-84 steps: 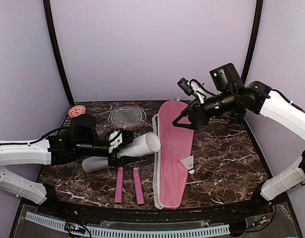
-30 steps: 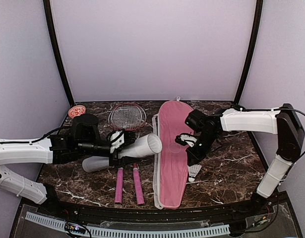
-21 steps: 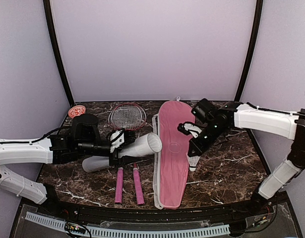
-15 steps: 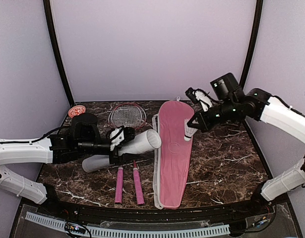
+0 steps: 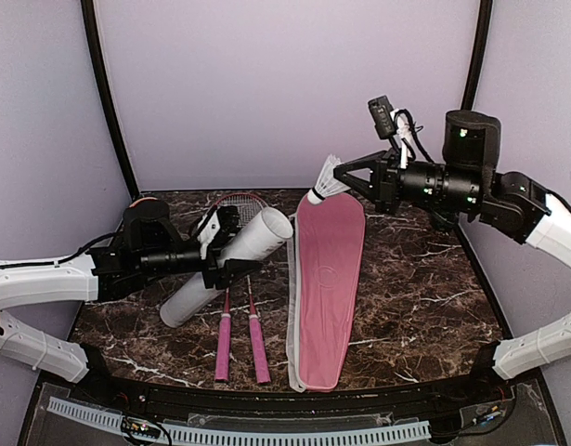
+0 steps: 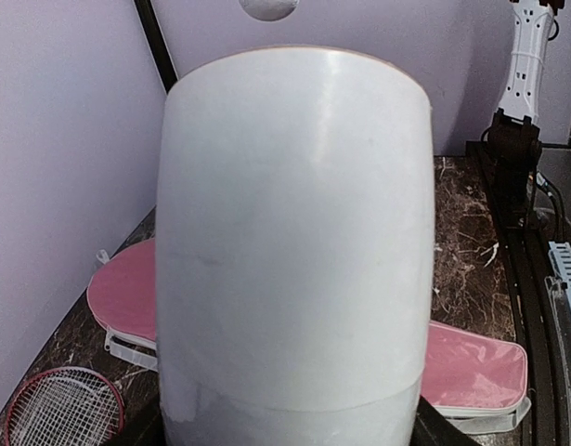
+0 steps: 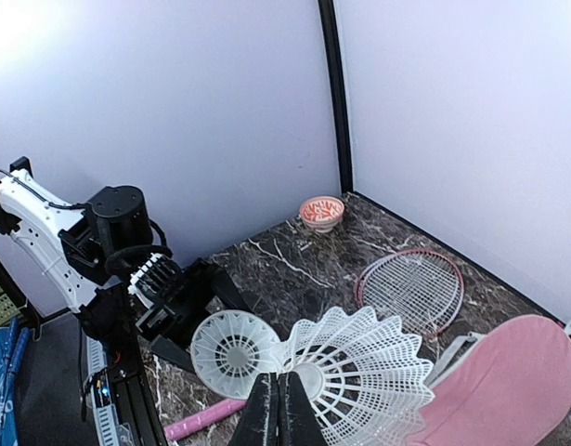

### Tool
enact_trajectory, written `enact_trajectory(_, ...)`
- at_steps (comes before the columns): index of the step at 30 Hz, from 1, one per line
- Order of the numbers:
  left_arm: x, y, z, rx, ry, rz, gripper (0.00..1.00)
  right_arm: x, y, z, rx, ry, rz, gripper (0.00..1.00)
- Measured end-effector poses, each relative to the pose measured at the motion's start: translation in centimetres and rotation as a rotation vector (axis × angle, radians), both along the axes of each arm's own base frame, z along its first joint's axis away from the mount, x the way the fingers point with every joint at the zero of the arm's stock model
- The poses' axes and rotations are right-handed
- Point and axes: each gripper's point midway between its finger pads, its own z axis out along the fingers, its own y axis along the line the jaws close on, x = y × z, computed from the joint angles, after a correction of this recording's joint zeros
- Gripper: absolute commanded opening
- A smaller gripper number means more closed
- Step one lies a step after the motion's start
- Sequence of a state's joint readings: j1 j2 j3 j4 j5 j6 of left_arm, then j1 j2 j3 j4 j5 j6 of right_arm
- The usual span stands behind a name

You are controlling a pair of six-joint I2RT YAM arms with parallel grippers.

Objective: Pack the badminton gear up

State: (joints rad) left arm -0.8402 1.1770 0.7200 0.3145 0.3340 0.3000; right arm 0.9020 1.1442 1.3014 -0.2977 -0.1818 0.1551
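My left gripper (image 5: pixel 220 256) is shut on the long white tube (image 5: pixel 231 264), which tilts with its open mouth up and to the right. That tube (image 6: pixel 294 251) fills the left wrist view. My right gripper (image 5: pixel 348 180) is raised above the table, shut on the skirt of a white shuttlecock (image 5: pixel 326 182), cork pointing down-left toward the tube. In the right wrist view the shuttlecock (image 7: pixel 373 367) hangs from my shut fingertips (image 7: pixel 278 395), and another shuttlecock (image 7: pixel 231 353) shows inside the tube's mouth. The two rackets (image 5: pixel 240 206) lie under the tube, with the pink cover (image 5: pixel 324 279) to their right.
A small red-patterned bowl (image 7: pixel 320 212) sits at the back left corner, mostly hidden behind my left arm in the top view. The pink racket handles (image 5: pixel 257 346) point toward the front edge. Purple walls close in the back and both sides.
My right gripper closed on the shuttlecock lying beside the cover and lifted it up and leftward. My left arm swung the tube's open end higher and further back.
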Motion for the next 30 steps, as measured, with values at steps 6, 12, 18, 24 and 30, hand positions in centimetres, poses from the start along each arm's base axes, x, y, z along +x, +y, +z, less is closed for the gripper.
enact_trajectory(6,-0.2,-0.4,1.8,-0.092,0.032,-0.015,0.36,-0.9,2.7,0.6,0.052,-0.036,0.046,0.00)
enact_trajectory(12,-0.5,-0.6,2.6,-0.136,0.061,-0.034,0.36,-0.6,5.7,-1.2,0.038,-0.018,0.077,0.00)
enact_trajectory(18,-0.7,-0.7,2.7,-0.146,0.071,-0.042,0.36,-1.7,8.2,-3.6,0.004,0.038,0.152,0.00)
enact_trajectory(24,-0.9,-0.7,2.7,-0.146,0.074,-0.056,0.36,-2.8,9.5,-4.5,0.000,0.090,0.226,0.46)
enact_trajectory(30,-1.3,-0.7,2.7,-0.139,0.072,-0.078,0.37,-3.8,9.1,-4.3,-0.012,0.110,0.263,0.67)
